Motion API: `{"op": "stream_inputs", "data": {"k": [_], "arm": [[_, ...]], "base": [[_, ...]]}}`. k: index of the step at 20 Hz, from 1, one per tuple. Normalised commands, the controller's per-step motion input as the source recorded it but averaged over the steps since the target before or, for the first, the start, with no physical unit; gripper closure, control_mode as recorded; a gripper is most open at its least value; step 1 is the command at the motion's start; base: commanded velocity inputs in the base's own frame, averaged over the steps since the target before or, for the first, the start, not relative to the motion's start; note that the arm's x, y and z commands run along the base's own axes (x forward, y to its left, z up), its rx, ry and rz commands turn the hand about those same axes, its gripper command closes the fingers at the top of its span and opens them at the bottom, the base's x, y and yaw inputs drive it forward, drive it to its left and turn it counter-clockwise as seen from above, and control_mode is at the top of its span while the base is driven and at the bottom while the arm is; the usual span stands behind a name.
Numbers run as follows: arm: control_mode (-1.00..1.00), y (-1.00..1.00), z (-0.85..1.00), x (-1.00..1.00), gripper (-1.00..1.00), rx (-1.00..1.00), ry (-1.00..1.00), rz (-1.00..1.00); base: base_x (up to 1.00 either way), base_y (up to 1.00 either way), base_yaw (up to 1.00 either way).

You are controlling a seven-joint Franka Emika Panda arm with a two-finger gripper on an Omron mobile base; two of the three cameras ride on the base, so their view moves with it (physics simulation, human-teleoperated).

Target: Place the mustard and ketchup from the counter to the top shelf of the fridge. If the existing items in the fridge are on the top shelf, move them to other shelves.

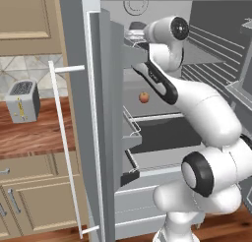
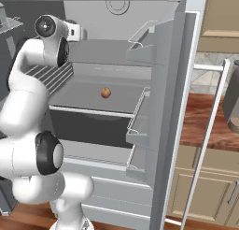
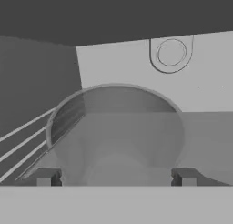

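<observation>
The fridge [image 1: 106, 113] [image 2: 168, 107] stands with its door swung open. My gripper [image 1: 134, 33] [image 2: 80, 33] [image 3: 116, 177] reaches in at the height of the top shelf [image 2: 107, 51] [image 1: 204, 56] and is open. In the hand view its fingertips [image 3: 48, 176] stand on either side of a translucent grey cup-like shape [image 3: 116, 127]; I cannot tell whether they touch it. The existing item, a small orange-red ball [image 1: 143, 97] [image 2: 106, 92], rests on the shelf below the top one. The mustard and ketchup are out of view. The counter [image 1: 34, 133] [image 2: 205, 121] runs beside the fridge.
A grey toaster [image 1: 23, 101] sits on the counter. A dark appliance [image 2: 231, 98] stands at the counter's edge of the right base view. Wire door bins [image 1: 130, 128] [image 2: 140, 117] jut from the open door close to my arm. The door's white handle [image 1: 64, 147] points outward.
</observation>
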Motion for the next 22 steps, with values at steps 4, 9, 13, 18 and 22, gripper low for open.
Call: {"op": "stream_inputs", "data": {"k": [4, 9, 13, 18, 22], "arm": [[-1.00, -0.71, 0.54, -1.00, 1.00, 0.12, -0.27, 0.00], [-1.00, -0.92, 0.28, -1.00, 1.00, 0.01, -0.02, 0.00], [-1.00, -0.91, -0.15, -1.00, 1.00, -0.07, 0.23, 0.02], [-1.00, -0.58, -0.89, -1.00, 1.00, -0.21, 0.47, 0.04], [-1.00, 0.01, -1.00, -0.99, 1.00, -0.09, 0.41, 0.01]], "base": [[0.00, 0.00, 0.00], [0.00, 0.00, 0.00], [0.00, 0.00, 0.00], [0.00, 0.00, 0.00], [0.00, 0.00, 0.00]]}}
